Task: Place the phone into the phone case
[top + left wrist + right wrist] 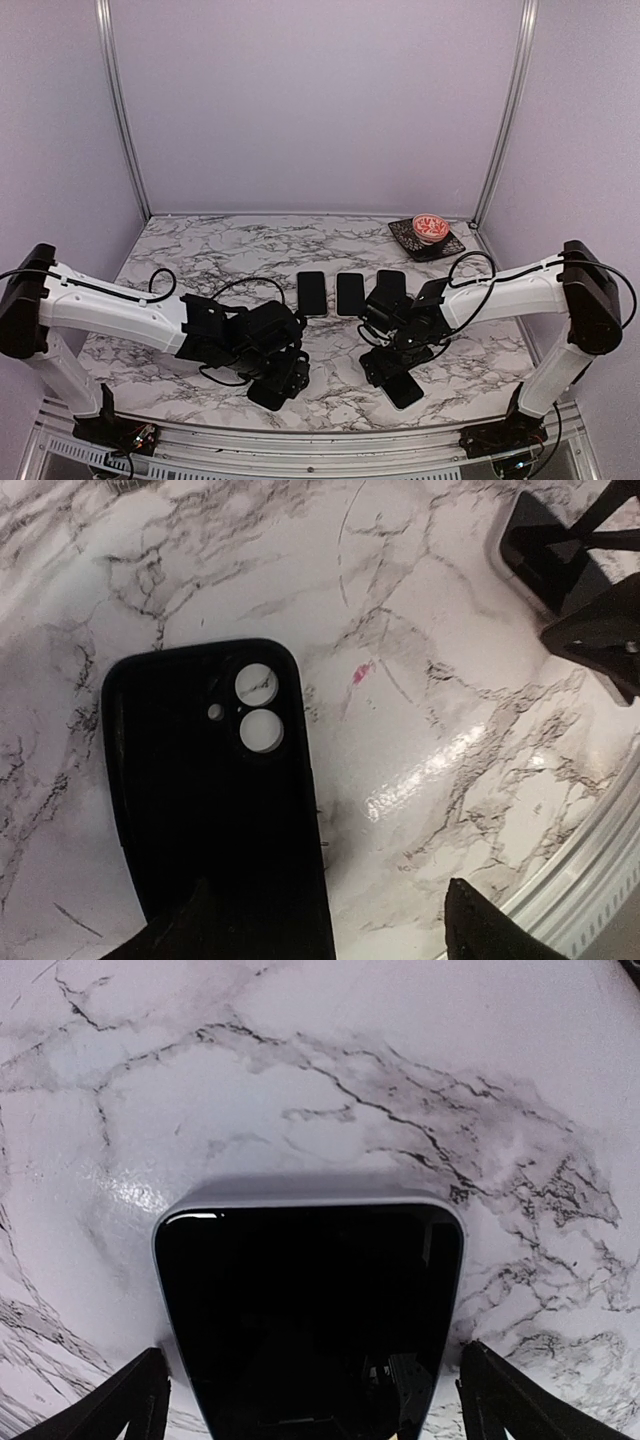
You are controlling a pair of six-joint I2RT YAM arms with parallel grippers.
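Marble veined in grey covers the bench (200, 250), and on it we see both of the task's things lying close to the near edge. The phone case (200, 810), matte black, lies flat just left of the middle of that edge. Through its two round camera holes we see the marble beneath. The left fingers (480, 930) stand wide apart over its lower end. One overlaps the case's dark surface, where we cannot make out its outline well, and the other hangs over bare marble, clear of the case's side. They hold nothing. A small pink mark (360, 672) shows on the marble near the case's camera end. The phone (310, 1310), glossy black screen up with a pale rim, sits right of the middle of the near edge, apart from the case. The right fingers (130, 1400) are spread to about the phone's width, one at each long side and very near it. They do not press on it. Towards the middle of the bench we see a row of three black slabs (349, 293), side by side and phone-shaped, too small for us to tell more. At the far right corner a dark plate (450, 246) carries a red-and-white bowl (430, 227).
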